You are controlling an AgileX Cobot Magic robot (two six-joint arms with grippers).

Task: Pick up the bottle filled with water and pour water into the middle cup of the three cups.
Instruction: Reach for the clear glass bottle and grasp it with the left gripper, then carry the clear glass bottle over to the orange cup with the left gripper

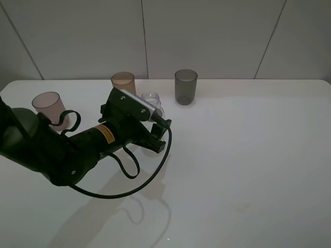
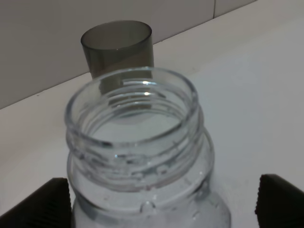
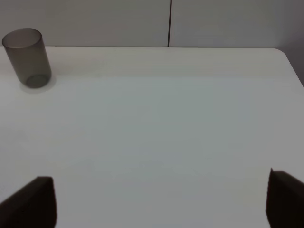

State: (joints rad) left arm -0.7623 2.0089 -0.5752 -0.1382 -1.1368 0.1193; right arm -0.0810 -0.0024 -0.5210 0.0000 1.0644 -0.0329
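Pouring is not yet begun: your left gripper is spread around the bottle, which is near the table's far edge beside the middle cup. Your right gripper is spread and empty. Closing, lifting and pouring are left.

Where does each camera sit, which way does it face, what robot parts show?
Exterior high: mounted high, looking down across the table to the wall; left arm shows.
Left wrist: on left arm, looks past left end effector and bottle toward grey cup.
Right wrist: on right arm, looks past right end effector over the table toward the wall.
Shared: all three show the grey cup.
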